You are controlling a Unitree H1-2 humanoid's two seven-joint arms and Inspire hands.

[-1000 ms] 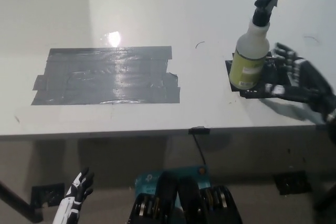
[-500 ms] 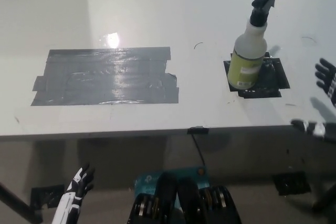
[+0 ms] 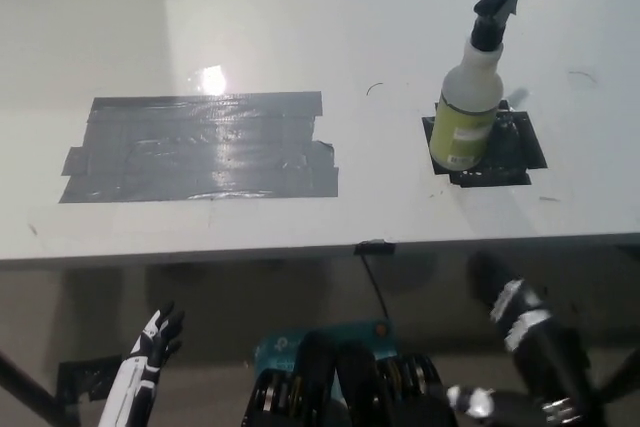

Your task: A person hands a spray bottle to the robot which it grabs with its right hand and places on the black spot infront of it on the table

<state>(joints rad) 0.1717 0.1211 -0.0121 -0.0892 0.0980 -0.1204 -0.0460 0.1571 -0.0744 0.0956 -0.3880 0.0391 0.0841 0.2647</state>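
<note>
The spray bottle point(image 3: 467, 112), white with a yellow-green label and a black trigger head, stands upright on the black spot point(image 3: 510, 152) at the table's right. Nothing touches it. My black right hand point(image 3: 505, 297) is below the table's front edge at the lower right, well clear of the bottle and blurred. It holds nothing. My white left hand point(image 3: 152, 339) rests low at the lower left, under the table edge, with its fingers apart.
A large grey tape patch point(image 3: 200, 147) covers the left middle of the white table point(image 3: 350, 37). The table's front edge point(image 3: 200, 252) runs across the picture, with a small black tab point(image 3: 375, 245) and a cable below it.
My right hand has pulled back from the bottle and dropped below the table edge. The bottle stays upright on the black spot. The view has shifted slightly.
</note>
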